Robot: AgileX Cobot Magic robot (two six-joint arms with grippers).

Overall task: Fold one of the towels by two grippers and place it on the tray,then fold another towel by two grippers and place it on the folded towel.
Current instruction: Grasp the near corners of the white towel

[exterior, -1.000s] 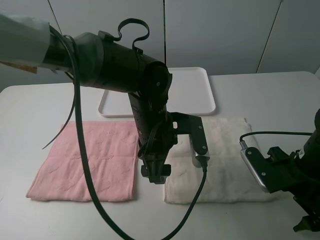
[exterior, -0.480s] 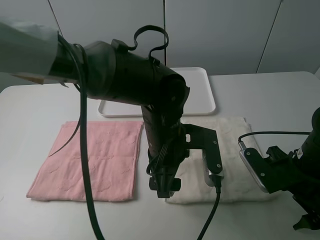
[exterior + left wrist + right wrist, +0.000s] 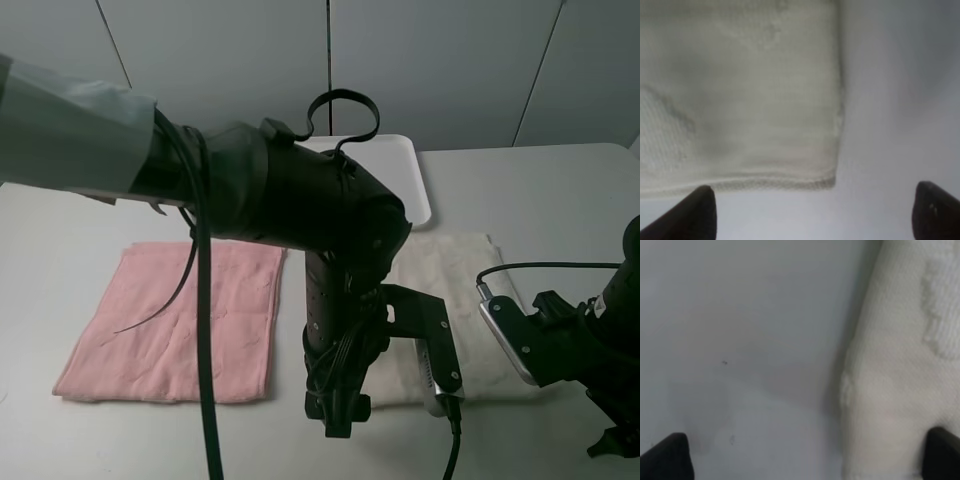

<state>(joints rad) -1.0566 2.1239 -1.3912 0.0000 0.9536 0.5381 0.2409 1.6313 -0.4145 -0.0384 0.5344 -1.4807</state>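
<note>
Both spread wide and empty, the left gripper hangs over a near corner of the cream towel, which lies flat before the white tray, and the right gripper at its opposite edge, seemingly so each can pinch a corner for folding

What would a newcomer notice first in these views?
The bulky left arm fills the middle of the high view, its open left gripper over the cream towel's near left corner. The open right gripper hangs by that towel's right edge. The pink towel lies flat to the left, with the tray behind both.
</note>
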